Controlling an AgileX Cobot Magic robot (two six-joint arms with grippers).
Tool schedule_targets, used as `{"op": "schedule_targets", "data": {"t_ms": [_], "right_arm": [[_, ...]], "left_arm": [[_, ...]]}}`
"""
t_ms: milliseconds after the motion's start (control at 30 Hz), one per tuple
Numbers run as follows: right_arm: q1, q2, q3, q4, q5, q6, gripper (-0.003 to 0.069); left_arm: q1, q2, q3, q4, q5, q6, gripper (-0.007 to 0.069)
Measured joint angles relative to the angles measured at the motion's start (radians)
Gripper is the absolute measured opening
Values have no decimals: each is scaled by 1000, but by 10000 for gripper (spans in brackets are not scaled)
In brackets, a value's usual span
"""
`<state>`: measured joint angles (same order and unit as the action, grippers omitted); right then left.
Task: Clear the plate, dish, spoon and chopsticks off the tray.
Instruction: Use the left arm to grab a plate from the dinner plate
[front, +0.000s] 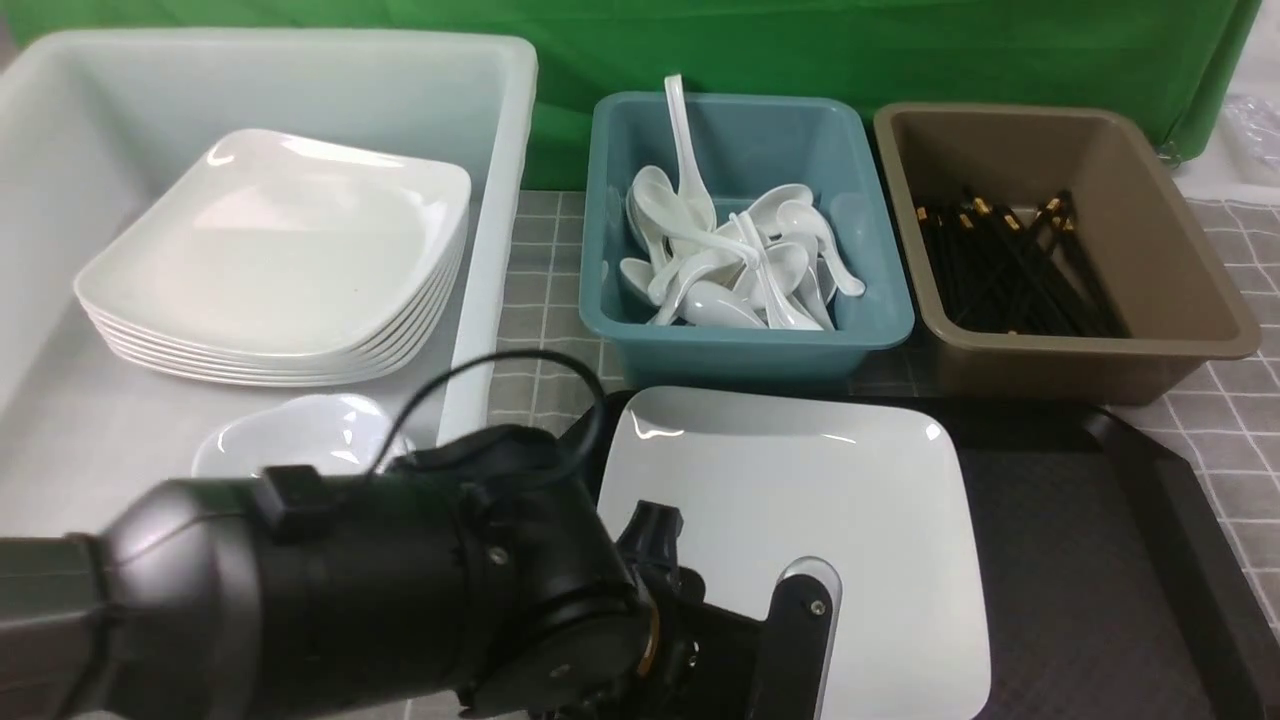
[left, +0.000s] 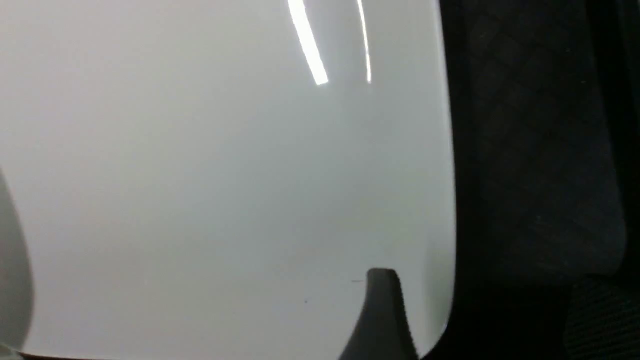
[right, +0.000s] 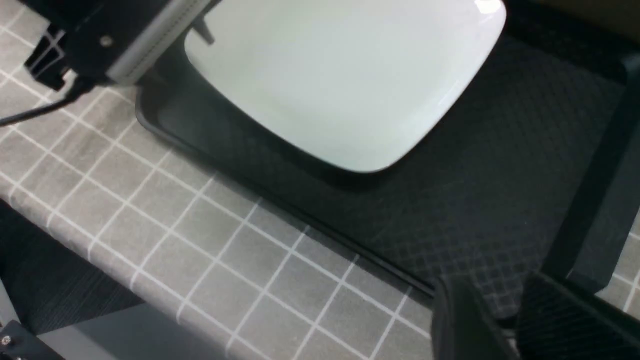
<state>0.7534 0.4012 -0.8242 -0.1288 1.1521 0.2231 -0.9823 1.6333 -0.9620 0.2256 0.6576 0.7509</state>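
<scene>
White and glossy, the plate (front: 800, 500) is the only piece you can see on the black tray (front: 1080, 560). It lies on the tray's left half, and bare diamond texture runs off toward 3 o'clock. A small dish (front: 300, 435) lies in the white tub (front: 500, 150) at 10 o'clock from the plate, just in front of a stack of plates (front: 290, 250). Soup spoons (front: 720, 270) fill the teal tub (front: 880, 320) at 12 o'clock, and black chopsticks (front: 1010, 270) lie in the brown tub (front: 1200, 300) at 1 o'clock. By that layout you are on the plate, probably the last item.

Of your left fingers (left: 382, 312), one ribbed tip lies over the plate's face, just inside its edge. The other is not clearly shown, but they are spread, not pinching the rim. Your right fingers (right: 465, 320) hang above the tray's near rim and the checked table (right: 200, 240) with nothing between them. Only a narrow slot shows there, but they are not pressed together.

The next move calls for a firm pinch on the upturned rim and a level lift clear of the tray's lip. Then swing toward 10 o'clock, over the tub wall and onto the stack. The glaze looks slippery, so go slowly.

No brand, label or writing is legible anywhere.
</scene>
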Motion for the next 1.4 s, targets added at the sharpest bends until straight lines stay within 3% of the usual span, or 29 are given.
{"op": "schedule_targets", "data": {"t_ms": [333,700,833,1000,1133,1233,1333,1400], "right_arm": [[0,0,0,0,7,20,217],[0,0,0,3,8,21,217],[0,0,0,3,9,21,217],[0,0,0,7,9,21,217],[0,0,0,35,10,21,217],[0,0,0,47,10,21,217],[0,0,0,50,-10,21,217],[0,0,0,51,-30,21,217]], "left_arm": [[2,97,1,127,-20,-49,438],[71,135,0,133,-86,-71,407],[75,140,0,136,-104,-71,359],[74,145,0,129,-144,-59,227],[62,131,-3,97,-131,-51,212],[19,83,-4,82,-79,-79,185],[-74,-25,-24,70,-1,-107,88],[-109,-68,-42,65,26,-118,62]]}}
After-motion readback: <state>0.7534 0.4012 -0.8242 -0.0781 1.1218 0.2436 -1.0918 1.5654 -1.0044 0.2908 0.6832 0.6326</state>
